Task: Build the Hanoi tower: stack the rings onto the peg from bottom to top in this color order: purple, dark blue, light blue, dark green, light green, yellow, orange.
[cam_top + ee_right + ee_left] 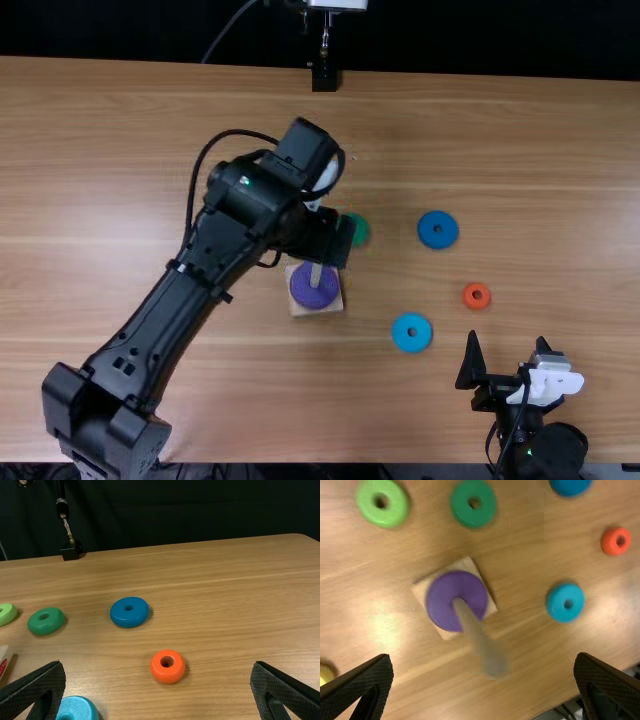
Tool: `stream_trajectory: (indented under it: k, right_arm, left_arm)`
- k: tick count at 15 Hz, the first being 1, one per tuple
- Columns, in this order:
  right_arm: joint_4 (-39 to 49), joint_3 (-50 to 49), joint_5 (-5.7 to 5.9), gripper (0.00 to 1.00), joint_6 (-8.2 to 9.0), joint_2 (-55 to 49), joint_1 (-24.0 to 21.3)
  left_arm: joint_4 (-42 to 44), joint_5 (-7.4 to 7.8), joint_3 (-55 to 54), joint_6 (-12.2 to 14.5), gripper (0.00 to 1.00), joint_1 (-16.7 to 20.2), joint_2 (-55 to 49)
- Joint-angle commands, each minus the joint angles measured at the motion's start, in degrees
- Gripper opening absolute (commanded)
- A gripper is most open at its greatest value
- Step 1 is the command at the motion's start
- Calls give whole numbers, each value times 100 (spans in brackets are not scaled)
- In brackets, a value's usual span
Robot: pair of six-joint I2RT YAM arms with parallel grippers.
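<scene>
Mid-tabletop (560, 180), the peg (471, 622) carries the purple ring (440, 602); the dark blue ring (428, 238) lies toward the far right corner. Left end effector (482, 656) and right end effector (158, 663) gape empty; next, grip dark blue squarely, centre, lower straight.

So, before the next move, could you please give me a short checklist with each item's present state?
1. Purple ring on the peg first: ok.
2. Peg free above it: ok, no other ring there.
3. Dark blue ring flat on the table, apart from other rings: ok.
4. Left gripper open and empty: ok.
5. Left gripper over the dark blue ring: not ok, it is by the peg.
6. Right gripper open and empty: ok.
</scene>
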Motion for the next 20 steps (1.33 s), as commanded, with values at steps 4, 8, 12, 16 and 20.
stream_trajectory:
  k: [4,8,12,16,20]
  right_arm:
    - [-435,-385,-12,100,-7,-69,6]
    - [-435,-385,-22,100,-7,-69,6]
    - [-435,-385,-22,100,-7,-69,6]
    - [-435,-385,-12,100,-7,-69,6]
    - [-435,-385,-12,100,-18,-69,6]
  left_arm:
    - [788,29,195,-57,100,734,-450]
    - [862,-171,-297,6,100,1631,-1232]
    - [2972,-319,-2767,6,100,2395,-2709]
    - [6157,-435,-5324,744,100,2518,-4378]
    - [6800,-741,-7065,1451,100,2826,-6119]
